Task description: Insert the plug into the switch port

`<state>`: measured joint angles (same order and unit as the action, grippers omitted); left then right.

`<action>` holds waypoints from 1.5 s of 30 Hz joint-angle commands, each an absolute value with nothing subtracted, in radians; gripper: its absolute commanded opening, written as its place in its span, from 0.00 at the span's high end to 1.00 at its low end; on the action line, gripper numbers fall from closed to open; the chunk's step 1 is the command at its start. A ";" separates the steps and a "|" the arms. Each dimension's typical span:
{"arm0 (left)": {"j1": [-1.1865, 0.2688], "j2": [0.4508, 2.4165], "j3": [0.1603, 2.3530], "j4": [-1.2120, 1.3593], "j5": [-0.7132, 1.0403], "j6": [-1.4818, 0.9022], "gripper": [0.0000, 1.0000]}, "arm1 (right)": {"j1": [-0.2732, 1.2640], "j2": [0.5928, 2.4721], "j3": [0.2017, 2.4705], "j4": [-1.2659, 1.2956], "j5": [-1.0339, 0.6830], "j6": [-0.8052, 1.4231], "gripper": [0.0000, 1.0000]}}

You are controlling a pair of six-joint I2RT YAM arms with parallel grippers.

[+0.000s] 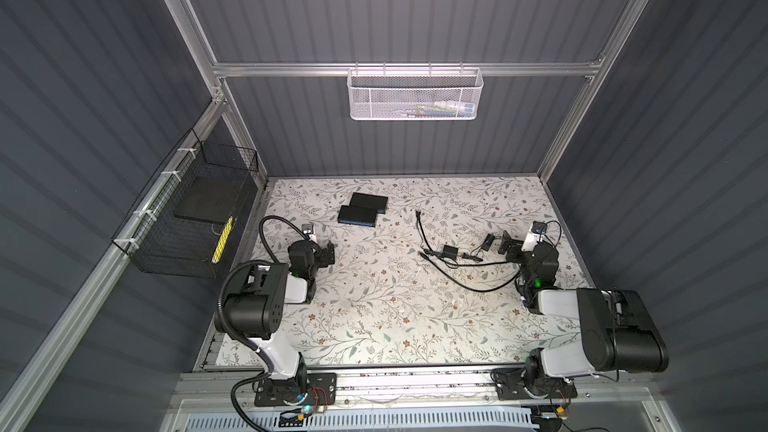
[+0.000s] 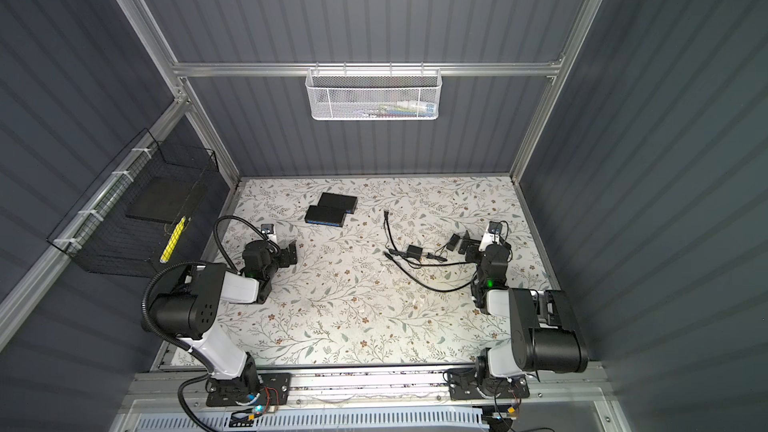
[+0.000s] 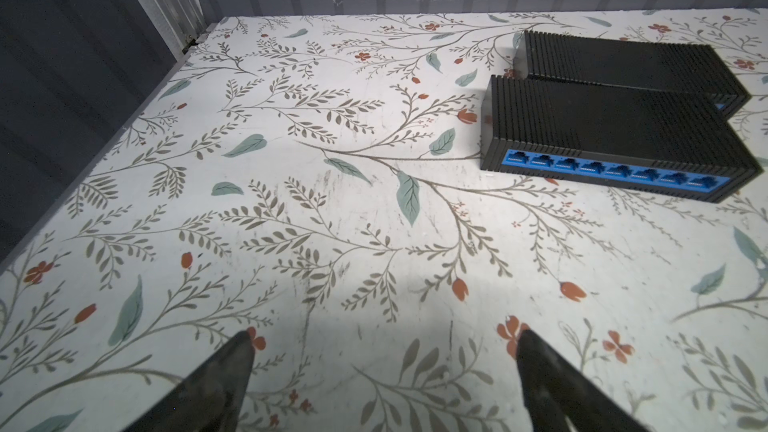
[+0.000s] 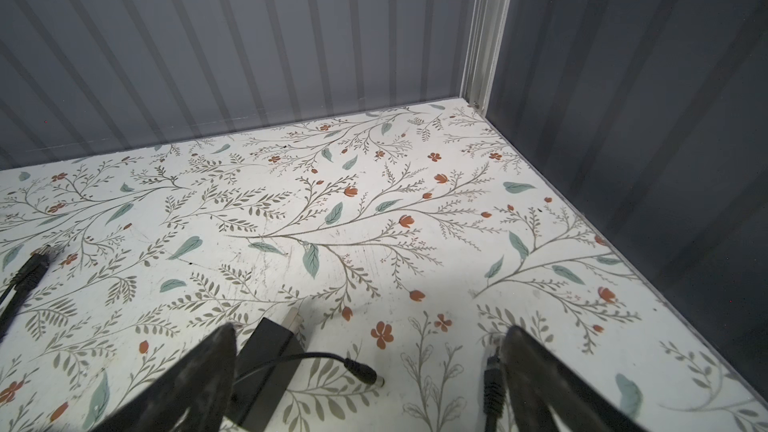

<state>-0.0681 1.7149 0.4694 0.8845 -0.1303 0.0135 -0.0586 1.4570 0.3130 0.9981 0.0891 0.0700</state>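
Two flat black switch boxes lie side by side at the back left of the floral table. The nearer switch (image 1: 358,216) (image 2: 326,216) (image 3: 602,126) shows its blue face, a row of ports (image 3: 615,170), to the left wrist view. My left gripper (image 1: 329,250) (image 3: 385,335) is open and empty, a short way in front of it. My right gripper (image 1: 505,245) (image 4: 370,329) is open over the cables. A barrel plug (image 4: 363,371) on a thin lead lies between its fingers, untouched. Another cable plug (image 4: 493,380) lies beside one finger.
The rear switch (image 1: 369,202) touches the nearer one. A black adapter (image 4: 266,363) lies by the right gripper, another (image 1: 450,251) further left amid loose black cable (image 1: 419,226). A white mesh basket (image 1: 415,93) hangs on the back wall and a black wire basket (image 1: 183,226) on the left wall.
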 commanded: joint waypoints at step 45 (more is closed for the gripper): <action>-0.296 1.884 1.370 -0.127 0.153 -0.146 0.25 | -0.107 1.595 0.808 0.003 -0.187 1.179 0.33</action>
